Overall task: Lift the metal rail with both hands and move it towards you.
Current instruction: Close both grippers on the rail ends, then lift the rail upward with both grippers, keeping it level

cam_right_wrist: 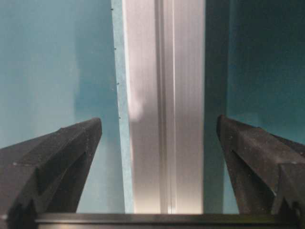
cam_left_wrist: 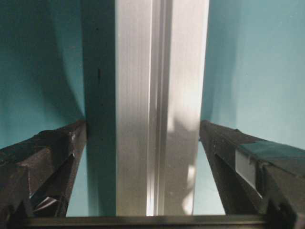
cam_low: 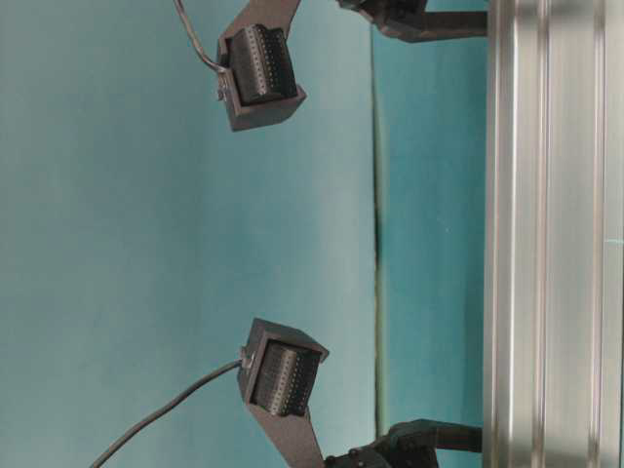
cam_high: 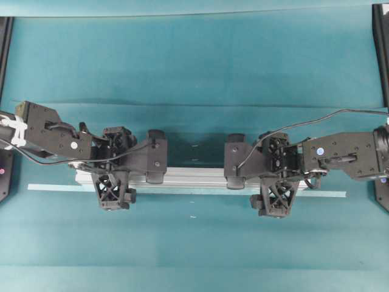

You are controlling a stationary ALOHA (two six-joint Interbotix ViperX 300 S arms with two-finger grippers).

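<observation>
- Tabletop point(cam_high: 194, 61): teal cloth w/ creases, flat; thin pale tape strip point(cam_high: 55, 187) along rail's near side.
- Rail point(cam_high: 194, 177): lying flat mid-tabletop. Likely stiff, fairly heavy, smooth & slippery; best gripped near both ends, evenly.
- Left pincer point(cam_high: 112, 176) & right pincer point(cam_high: 276, 179): both released, jaws wide, straddling rail w/o touching.
</observation>
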